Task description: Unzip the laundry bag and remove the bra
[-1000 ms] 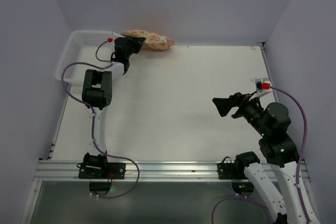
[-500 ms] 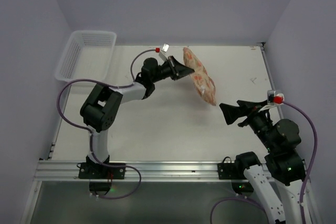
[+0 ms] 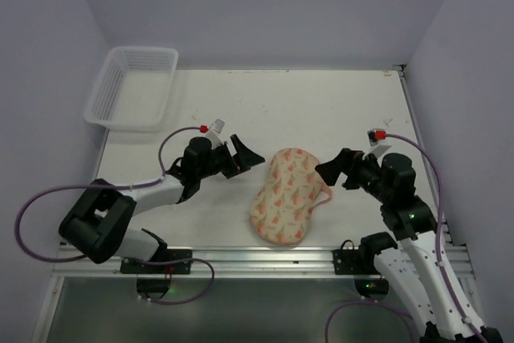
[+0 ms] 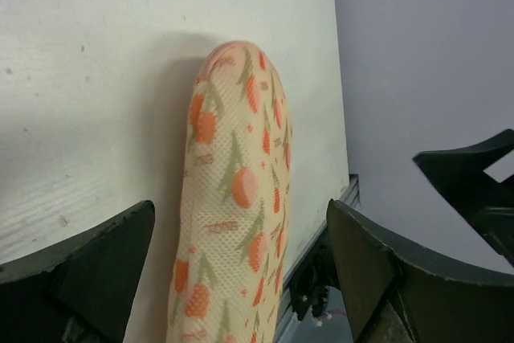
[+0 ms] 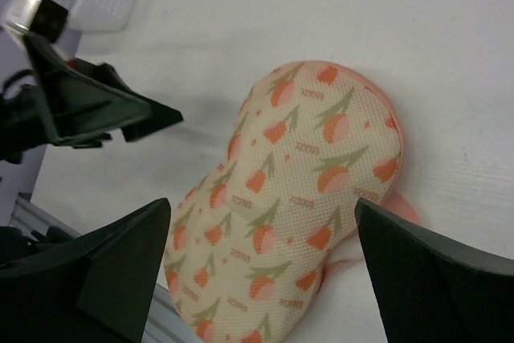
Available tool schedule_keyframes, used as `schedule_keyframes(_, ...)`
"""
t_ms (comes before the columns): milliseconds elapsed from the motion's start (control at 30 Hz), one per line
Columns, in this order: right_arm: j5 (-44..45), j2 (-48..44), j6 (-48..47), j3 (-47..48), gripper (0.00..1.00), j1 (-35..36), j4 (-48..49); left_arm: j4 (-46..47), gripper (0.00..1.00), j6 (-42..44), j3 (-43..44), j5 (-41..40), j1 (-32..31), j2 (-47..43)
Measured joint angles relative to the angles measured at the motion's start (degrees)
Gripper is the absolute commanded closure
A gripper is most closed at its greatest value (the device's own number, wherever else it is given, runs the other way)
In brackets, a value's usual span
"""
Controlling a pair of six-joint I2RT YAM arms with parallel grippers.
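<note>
The laundry bag [image 3: 285, 196], an oval cream pouch with an orange tulip print and pink trim, lies flat on the table near the front edge. It also fills the middle of the left wrist view [image 4: 233, 222] and the right wrist view [image 5: 297, 198]. My left gripper [image 3: 245, 158] [image 4: 241, 279] stands open just left of the bag, with nothing between its fingers. On the bag's right side my right gripper [image 3: 329, 173] [image 5: 261, 222] is open beside the pink loop [image 3: 325, 196]. The bra is hidden.
A white lattice basket [image 3: 132, 86] stands at the back left corner. The metal rail [image 3: 257, 259] runs along the table's front edge, close under the bag. Walls enclose the table at the back and on both sides.
My left gripper carried the bag from the back by the basket to the front middle, then opened and let it go. My right gripper moved down beside the bag.
</note>
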Motion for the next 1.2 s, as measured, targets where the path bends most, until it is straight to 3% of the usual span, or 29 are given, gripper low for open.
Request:
schedule_keyframes(133,0.15,3.87,1.07,-3.34,0.01,1.68,0.48,-8.74,0.11,5.53,2.12,-4.35,0.00,-7.89)
schedule_keyframes(367,1.73,15.21,6.45,-5.51,0.01,7.48,1.99,-20.31,0.13,12.50,7.61,-3.80,0.04,-2.36)
schedule_keyframes(633,1.11,33.66,11.02,-5.75,0.01,10.82,8.52,-31.69,0.12,17.22,7.82,-6.51,0.39,-6.29)
schedule_keyframes(767,-0.35,48.13,9.11,4.17,0.01,10.82,8.83,-35.19,0.12,18.67,7.89,-7.06,2.69,-8.98)
schedule_keyframes(967,-5.49,71.14,0.87,33.22,0.01,10.84,9.31,-37.22,0.12,19.87,7.15,-6.29,8.00,-14.64)
schedule_keyframes(1067,-7.17,76.91,-3.02,42.16,0.01,10.84,7.50,-36.98,0.12,19.82,6.08,-5.38,9.01,-16.31)
schedule_keyframes(1200,-7.43,76.85,-6.14,46.27,0.01,10.86,4.79,-34.86,0.12,17.59,2.84,-2.47,9.05,-15.76)
